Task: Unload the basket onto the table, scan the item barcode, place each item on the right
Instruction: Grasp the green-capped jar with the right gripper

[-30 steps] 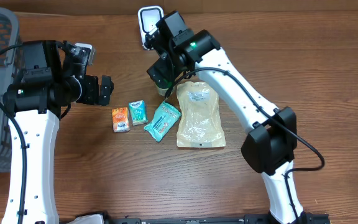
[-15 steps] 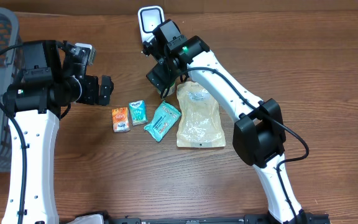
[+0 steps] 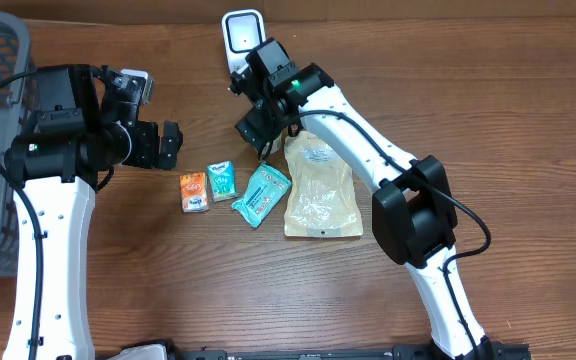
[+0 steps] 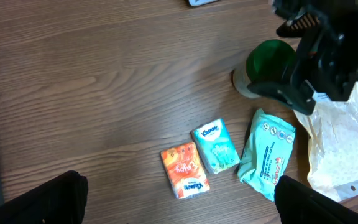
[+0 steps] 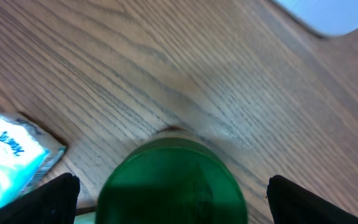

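Right gripper (image 5: 173,202) sat directly above the round green-lidded jar (image 5: 169,177), jaws spread wide either side of the lid with gaps showing and nothing gripped; it read as a top-down pick line-up. The jar stood upright on the wooden table (image 3: 488,120), near the white boxy barcode scanner (image 3: 241,30) and just beside the beige granule pouch (image 3: 320,190), so probably a short carry. Left gripper (image 4: 179,208) hung wide open and empty above the orange tissue packet (image 4: 182,169), likely parked clear.

My right tool (image 5: 179,199) has its jaws clear on either side of the green-lidded jar (image 4: 269,61). The wipes packet (image 4: 266,162) and pouch (image 4: 344,143) crowd one side (scanner (image 3: 241,30) stands beyond); bare worktop (image 4: 104,81) gives open passage elsewhere.
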{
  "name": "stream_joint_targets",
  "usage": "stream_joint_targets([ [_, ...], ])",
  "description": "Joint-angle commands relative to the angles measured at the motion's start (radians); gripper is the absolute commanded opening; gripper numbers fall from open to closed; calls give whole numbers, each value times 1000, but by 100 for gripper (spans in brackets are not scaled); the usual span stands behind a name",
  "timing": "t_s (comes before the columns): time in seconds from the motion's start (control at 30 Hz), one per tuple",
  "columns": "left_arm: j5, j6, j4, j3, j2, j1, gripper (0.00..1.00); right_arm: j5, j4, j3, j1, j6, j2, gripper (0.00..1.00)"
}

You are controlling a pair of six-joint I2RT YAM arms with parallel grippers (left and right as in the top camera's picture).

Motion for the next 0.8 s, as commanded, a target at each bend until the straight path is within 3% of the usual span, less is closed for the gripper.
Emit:
stream_joint_targets([
  [0.0,1,0,1,19,-6,0,100,15,27,-41,-10,16,8,95],
  [0.1,1,0,1,19,-6,0,100,18,35,-44,-10,27,8,90],
  [0.23,1,0,1,19,-6,0,100,23,51,-42,-10,54,8,72],
  [0.37,1,0,1,19,-6,0,100,72,61,-40,-10,148,8,64],
  [0.5,1,0,1,19,-6,0,100,106,42,-19,-10,269,8,63],
  [0.7,1,0,1,19,-6,0,100,105,-2,21,-4,578,6,63],
  [0.77,1,0,1,19,-6,0,100,109,-21,21,-3,733,6,56],
])
